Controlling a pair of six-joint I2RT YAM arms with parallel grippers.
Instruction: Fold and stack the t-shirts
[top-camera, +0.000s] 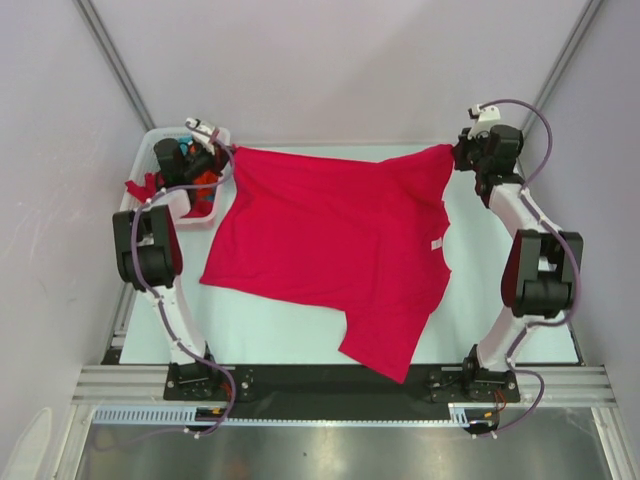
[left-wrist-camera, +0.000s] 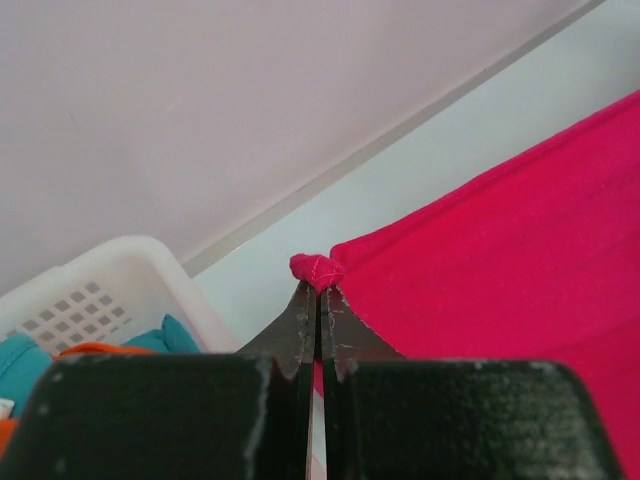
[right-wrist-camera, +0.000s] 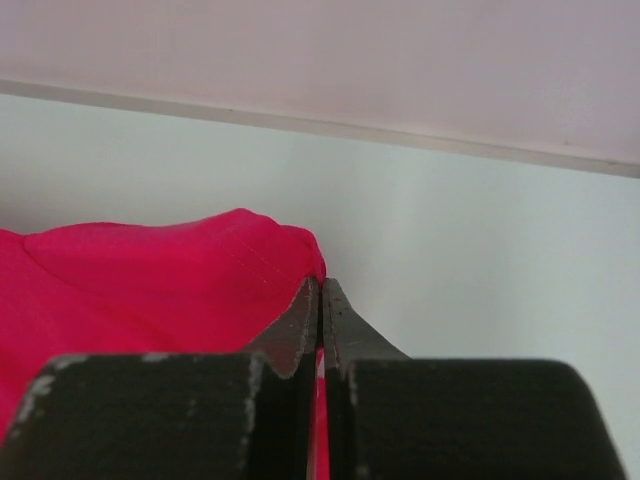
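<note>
The crimson red soft cloth t-shirt (top-camera: 330, 240) lies spread across the middle of the pale surface (top-camera: 470, 300), its small white label (top-camera: 437, 243) toward three o'clock. It looks light and limp to me. It will sag and crease wherever it is unsupported, so corners and hems are the places to pinch.

The left end effector (left-wrist-camera: 320, 290) is clamped tight on a bunched corner at eleven o'clock. The right end effector (right-wrist-camera: 320, 285) is closed just as tightly on the matching corner at one o'clock.

At ten o'clock, just beside my left grip, sits the white plastic lattice basket (left-wrist-camera: 110, 270), holding teal cloth (left-wrist-camera: 20, 365) and orange cloth (left-wrist-camera: 90, 350). I judge its rim could snag the shirt's edge. One flap trails toward five o'clock, near the arm bases.
</note>
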